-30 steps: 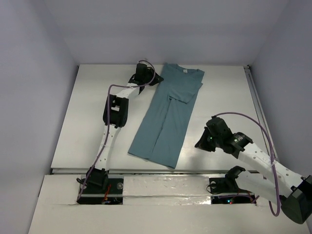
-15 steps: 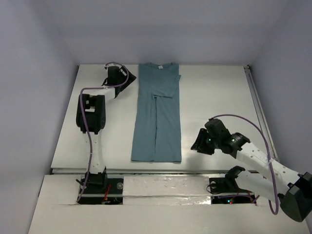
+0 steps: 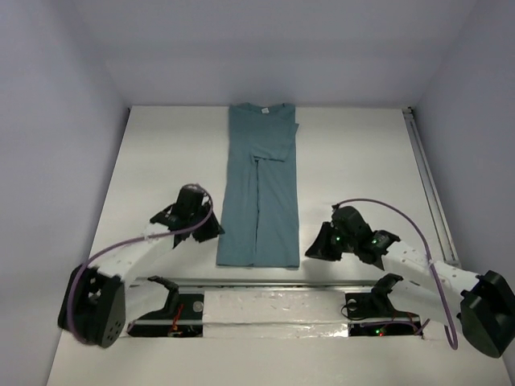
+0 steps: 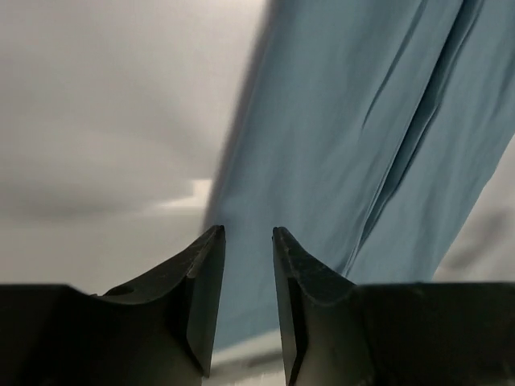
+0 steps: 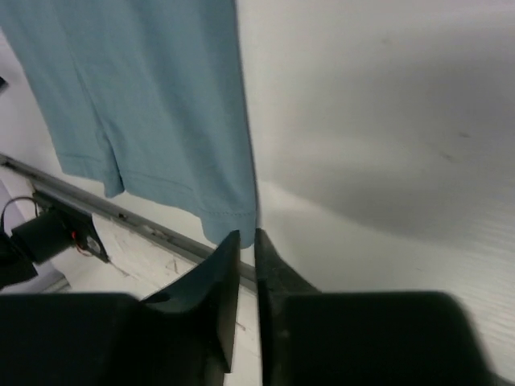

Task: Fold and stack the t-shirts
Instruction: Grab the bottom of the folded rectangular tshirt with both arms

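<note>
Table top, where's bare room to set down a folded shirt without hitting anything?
Two bare patches: left of the t-shirt out to the table's left edge, and right of it out to the side rail, both in the far half. It is crowded near the hem, where the left gripper and right gripper flank the near corners.

My two dark fingers [image 5: 225, 305] stand nearly together with only a thin gap, nothing between them, and my right gripper [image 5: 247, 240] points at the hem corner of the teal t-shirt [image 5: 153, 96]. The shirt spreads up and to the left of my tips on the white table [image 5: 386, 121]. A metal rail [image 5: 113, 213] runs slanting below the hem.
</note>
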Controlling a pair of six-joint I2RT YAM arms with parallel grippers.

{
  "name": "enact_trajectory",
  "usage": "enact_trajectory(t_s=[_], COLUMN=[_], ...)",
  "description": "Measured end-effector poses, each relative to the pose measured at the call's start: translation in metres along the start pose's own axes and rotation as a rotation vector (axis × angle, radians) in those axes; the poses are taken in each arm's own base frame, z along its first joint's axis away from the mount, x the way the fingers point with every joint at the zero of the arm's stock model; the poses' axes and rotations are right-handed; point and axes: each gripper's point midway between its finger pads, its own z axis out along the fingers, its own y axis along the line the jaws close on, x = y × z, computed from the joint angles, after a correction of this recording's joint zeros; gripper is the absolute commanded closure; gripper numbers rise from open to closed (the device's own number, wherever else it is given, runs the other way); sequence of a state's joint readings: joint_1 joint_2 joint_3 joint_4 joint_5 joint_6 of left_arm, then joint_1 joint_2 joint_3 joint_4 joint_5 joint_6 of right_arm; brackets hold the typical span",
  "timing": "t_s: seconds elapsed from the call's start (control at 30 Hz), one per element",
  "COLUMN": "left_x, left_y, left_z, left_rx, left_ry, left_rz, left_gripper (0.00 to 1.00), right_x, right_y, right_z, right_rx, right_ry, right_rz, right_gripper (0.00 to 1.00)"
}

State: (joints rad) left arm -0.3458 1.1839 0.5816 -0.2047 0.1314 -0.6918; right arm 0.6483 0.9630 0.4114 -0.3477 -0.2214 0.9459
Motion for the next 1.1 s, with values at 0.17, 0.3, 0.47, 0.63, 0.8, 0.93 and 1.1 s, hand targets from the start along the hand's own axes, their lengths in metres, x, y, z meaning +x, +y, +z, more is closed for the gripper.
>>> enact_trajectory(t_s=[0.17,0.3,0.47,0.63,0.8,0.93,1.1], left_x=[0.058,0.065,0.099,0.116,0.125,0.114,0.081], left_y=[0.018,0.011,0.014,0.015,0.02,0.023,0.006], left_z=[-0.04,-0.052,-0.043,-0.042,-0.038,-0.045,-0.051], left_rx=[-0.004,0.03,-0.032,-0.059,-0.113,-0.18,-0.171], left_ry=[0.11,0.127,0.262,0.311,0.33,0.278,0.175], left_rz=[-0.063,-0.089,-0.037,0.005,0.016,0.024,0.025], left_gripper=[0.47,0.46,0.46,0.47,0.53,0.47,0.44], right_x=[0.02,0.036,0.036,0.034,0.032,0.033,0.032], right_y=[0.013,0.012,0.01,0.012,0.011,0.011,0.011], right_z=[0.008,0.016,0.022,0.024,0.026,0.026,0.027], right_rx=[-0.073,-0.09,-0.087,-0.091,-0.089,-0.086,-0.085], right_ry=[0.032,0.063,0.054,0.036,0.028,0.03,0.03], right_rz=[-0.003,0.019,0.07,0.094,0.105,0.105,0.105], right_gripper=[0.42,0.42,0.47,0.49,0.5,0.5,0.5])
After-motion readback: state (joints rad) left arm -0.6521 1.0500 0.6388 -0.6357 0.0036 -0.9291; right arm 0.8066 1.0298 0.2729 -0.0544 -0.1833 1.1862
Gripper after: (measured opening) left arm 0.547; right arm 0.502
